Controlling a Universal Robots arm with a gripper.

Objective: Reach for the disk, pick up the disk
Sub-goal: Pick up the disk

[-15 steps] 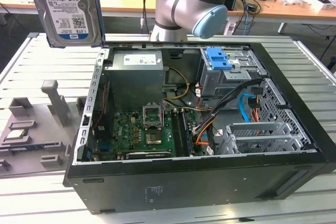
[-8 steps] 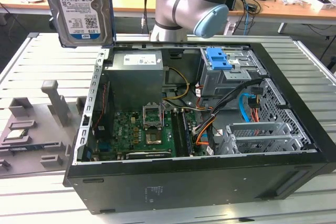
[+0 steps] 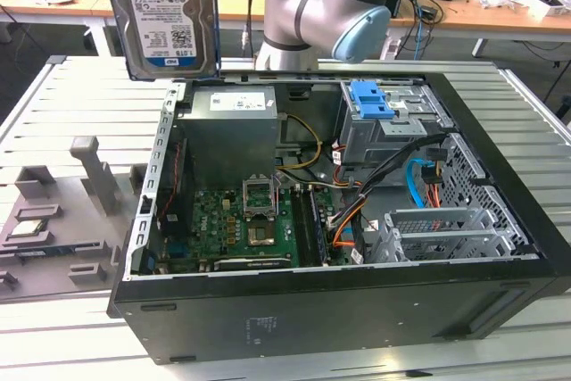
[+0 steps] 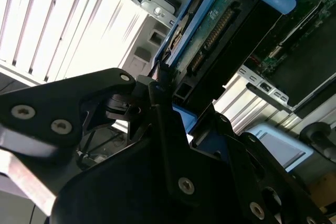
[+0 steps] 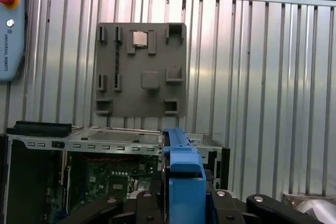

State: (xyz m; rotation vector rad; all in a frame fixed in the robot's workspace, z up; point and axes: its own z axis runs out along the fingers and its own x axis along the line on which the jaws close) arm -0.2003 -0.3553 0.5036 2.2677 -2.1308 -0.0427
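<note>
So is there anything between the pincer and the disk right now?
Nothing visible does. The pincer is shut on the disk itself: in the second wrist view its black fingers clamp the blue-railed end. In the exterior view the disk hangs above the open computer case.

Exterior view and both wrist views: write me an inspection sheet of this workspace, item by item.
Surface: ribbed metal table carrying an open computer case.
Job's things: the disk hangs upright in the air, above the case's corner at the exterior view's left, clear of the case.
Clutter: grey fixture plate beside the case, with a small chip seated in it; blue caddy atop the drive cage; power-supply box inside the case.
Grippers: gripper shut on the disk's blue-railed edge.
Cables: blue, orange and black cables loose inside the case.
Surroundings: cluttered desks behind the table; control box with a red button on the table.
</note>
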